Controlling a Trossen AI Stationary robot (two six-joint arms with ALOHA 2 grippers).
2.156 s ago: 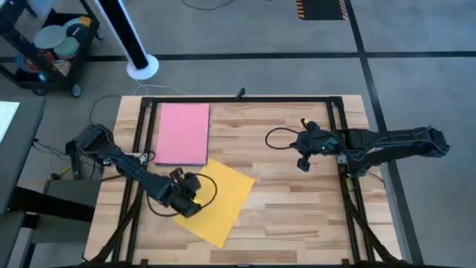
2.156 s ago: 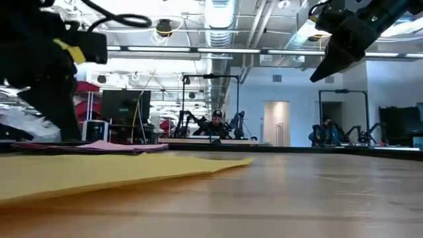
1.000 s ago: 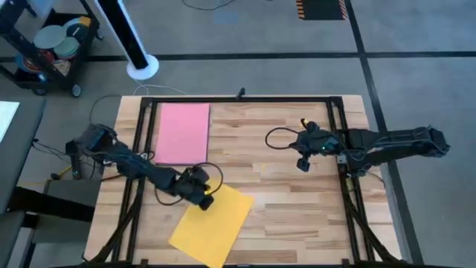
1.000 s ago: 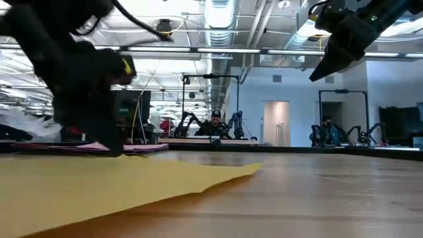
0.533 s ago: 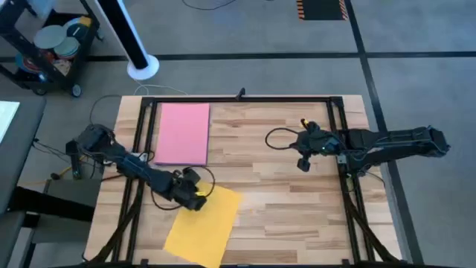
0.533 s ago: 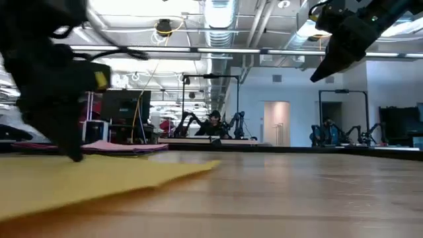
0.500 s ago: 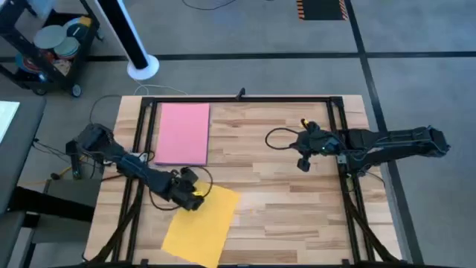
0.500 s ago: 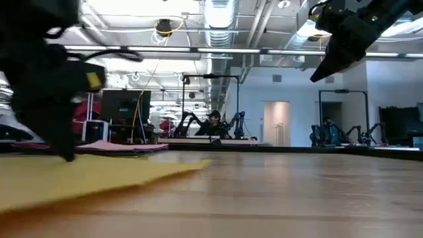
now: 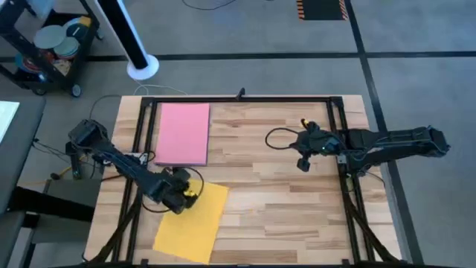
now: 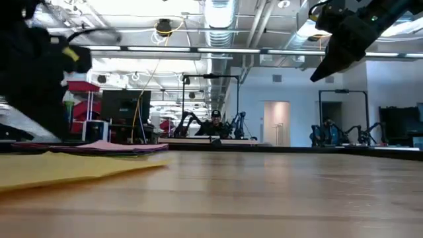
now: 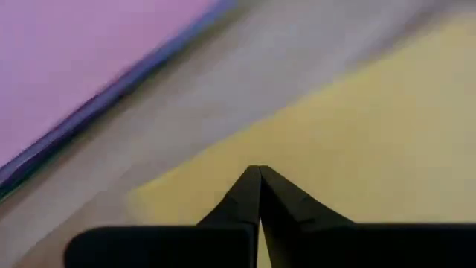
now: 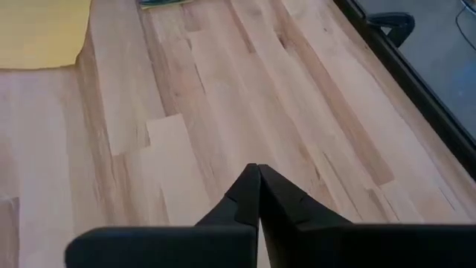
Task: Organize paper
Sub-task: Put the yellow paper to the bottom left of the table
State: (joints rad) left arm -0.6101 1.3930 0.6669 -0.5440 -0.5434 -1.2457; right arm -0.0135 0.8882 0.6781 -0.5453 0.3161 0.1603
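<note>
A yellow sheet of paper (image 9: pixel 195 227) lies flat on the wooden table near its front left. My left gripper (image 9: pixel 183 196) stands shut at the sheet's far left corner. In the left wrist view the shut fingertips (image 11: pixel 258 173) hover over yellow. A stack topped by a pink sheet (image 9: pixel 182 134) lies flat at the far left, with darker sheet edges (image 11: pixel 111 93) showing under it. My right gripper (image 9: pixel 303 161) hangs shut above the table's middle right, high in the low view (image 10: pixel 334 49), touching nothing. My left gripper holds its shut fingertips just above the yellow sheet near its far left corner (image 11: pixel 294 158), coming from above and slanting. The sheet lies flat on the table under them.
Black frame rails (image 9: pixel 141 141) run along the table's left, far and right sides (image 9: pixel 343 149). Bare wood (image 9: pixel 275 216) lies between the yellow sheet and the right arm. A cart (image 9: pixel 52 45) stands on the floor beyond the far left corner.
My left gripper has moved toward the table's left edge and slightly toward the near edge, staying shut. The yellow sheet has slid along the table with it and turned about, so its long sides now run closer to the pink stack's direction.
</note>
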